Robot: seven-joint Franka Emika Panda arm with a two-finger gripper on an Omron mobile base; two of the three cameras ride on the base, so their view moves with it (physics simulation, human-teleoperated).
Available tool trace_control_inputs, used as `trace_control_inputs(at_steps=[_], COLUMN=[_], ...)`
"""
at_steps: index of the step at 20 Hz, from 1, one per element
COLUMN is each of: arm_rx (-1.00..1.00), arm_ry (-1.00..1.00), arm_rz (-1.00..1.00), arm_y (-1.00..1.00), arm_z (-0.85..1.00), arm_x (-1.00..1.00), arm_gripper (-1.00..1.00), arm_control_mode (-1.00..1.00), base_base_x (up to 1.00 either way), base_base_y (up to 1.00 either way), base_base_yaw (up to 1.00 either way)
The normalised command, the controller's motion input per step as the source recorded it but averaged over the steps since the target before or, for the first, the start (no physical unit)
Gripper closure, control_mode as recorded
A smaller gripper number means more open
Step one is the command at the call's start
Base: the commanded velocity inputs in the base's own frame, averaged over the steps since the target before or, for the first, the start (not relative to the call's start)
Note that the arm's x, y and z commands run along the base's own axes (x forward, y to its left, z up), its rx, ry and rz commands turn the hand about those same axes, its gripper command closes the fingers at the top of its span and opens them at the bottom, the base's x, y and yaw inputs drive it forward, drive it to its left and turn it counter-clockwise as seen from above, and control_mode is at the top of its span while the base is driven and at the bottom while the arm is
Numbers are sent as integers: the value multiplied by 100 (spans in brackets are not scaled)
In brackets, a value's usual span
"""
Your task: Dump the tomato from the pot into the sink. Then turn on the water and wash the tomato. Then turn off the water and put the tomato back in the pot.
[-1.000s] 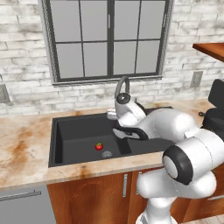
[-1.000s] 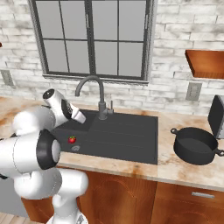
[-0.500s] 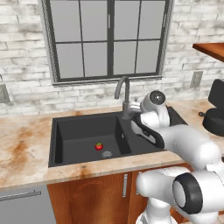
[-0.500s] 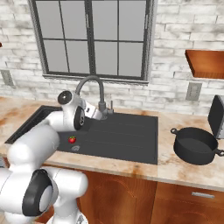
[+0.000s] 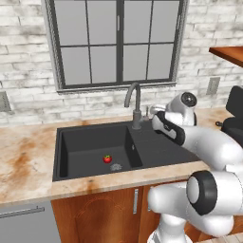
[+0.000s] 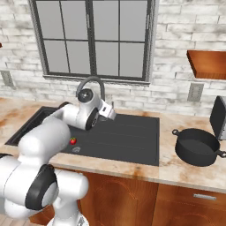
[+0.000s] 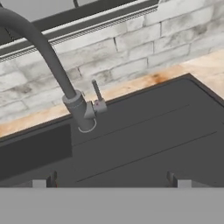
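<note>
The tomato (image 5: 107,159) (image 6: 73,141) lies on the floor of the black sink (image 5: 85,142) (image 6: 132,137), beside the round drain (image 5: 116,166). The black pot (image 6: 197,145) stands on the counter right of the sink, with nothing showing inside. My gripper (image 5: 150,111) (image 6: 112,115) (image 7: 109,181) hovers open above the drainboard (image 7: 153,131), just right of the grey gooseneck faucet (image 5: 135,102) (image 6: 90,82) (image 7: 48,57). In the hand view the small side lever (image 7: 97,94) stands upright ahead of me, a short way beyond the fingertips (image 7: 177,180). No water runs from the spout.
A brick wall and a window sill rise right behind the faucet. A dark appliance (image 6: 219,117) stands at the counter's far right, with a wall outlet (image 6: 194,92) and a wooden shelf (image 6: 207,64) above. Marbled countertop (image 5: 23,166) runs left of the basin.
My arm has swung right, away from above the basin and past the faucet to the drainboard side. The tomato has stayed in place by the drain.
</note>
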Motion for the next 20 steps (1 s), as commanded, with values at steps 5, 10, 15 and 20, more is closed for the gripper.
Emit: trace_control_inputs(at_steps=[5, 10, 15, 20], arm_rx=[0, 0, -1, -4], arm_ry=[10, 3, -3, -1], arm_rz=[7, 7, 5, 3], arm_y=[-1, -8, -9, 0], arm_z=[3, 0, -1, -17], arm_x=[52, 29, 25, 21], arm_gripper=[-100, -100, -100, -100], arm_control_mode=[-100, -100, -100, -100], base_base_x=[0, 0, 0, 0], base_base_y=[0, 0, 0, 0], base_base_yaw=[0, 0, 0, 0])
